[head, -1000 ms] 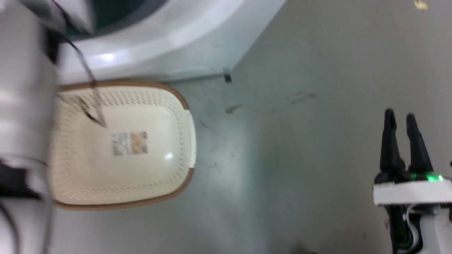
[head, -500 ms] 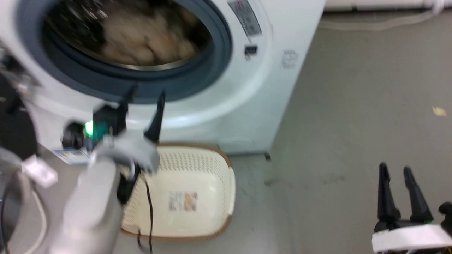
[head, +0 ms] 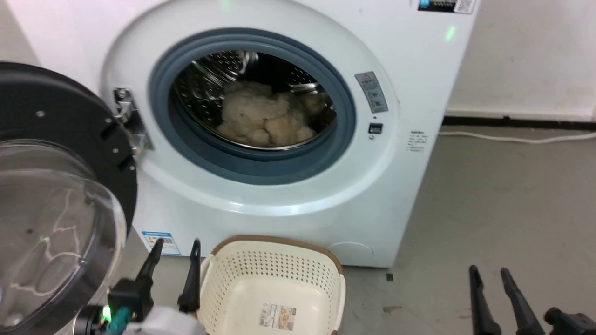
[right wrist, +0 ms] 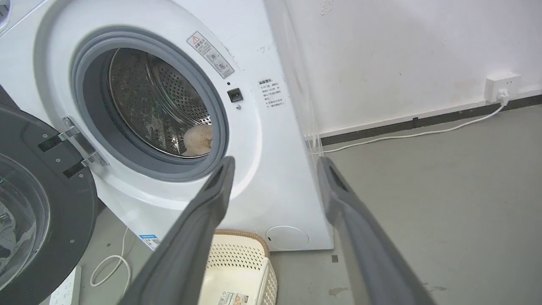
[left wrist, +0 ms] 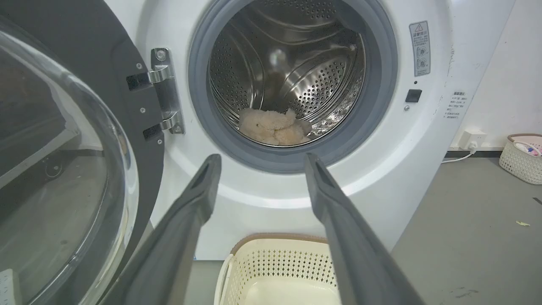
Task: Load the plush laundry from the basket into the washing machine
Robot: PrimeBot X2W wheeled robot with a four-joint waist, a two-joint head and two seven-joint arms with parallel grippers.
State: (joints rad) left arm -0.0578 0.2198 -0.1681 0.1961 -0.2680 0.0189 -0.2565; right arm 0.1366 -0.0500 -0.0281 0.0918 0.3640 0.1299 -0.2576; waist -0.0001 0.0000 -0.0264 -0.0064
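Note:
The cream-beige plush laundry (head: 265,120) lies inside the steel drum of the white washing machine (head: 298,200), seen too as plush laundry (left wrist: 273,127) in the left wrist view and plush laundry (right wrist: 199,142) in the right wrist view. The machine's black-framed domed door (head: 51,200) hangs wide to the left. On the floor below the porthole stands the cream perforated basket (head: 274,284), holding nothing but its bottom label. My left gripper (head: 176,244) is open, just left of the basket. My right gripper (head: 489,271) is open at the lower right, over bare floor.
Grey floor (head: 503,195) spreads to the right of the machine. A white cable (head: 512,138) runs along the wall's dark skirting. Far right in the left wrist view stands another small basket (left wrist: 523,156). A white cord (right wrist: 108,264) lies under the door.
The head camera has tilted up from the floor and basket to the whole washer front. The left arm has risen a little and drawn back from the porthole.

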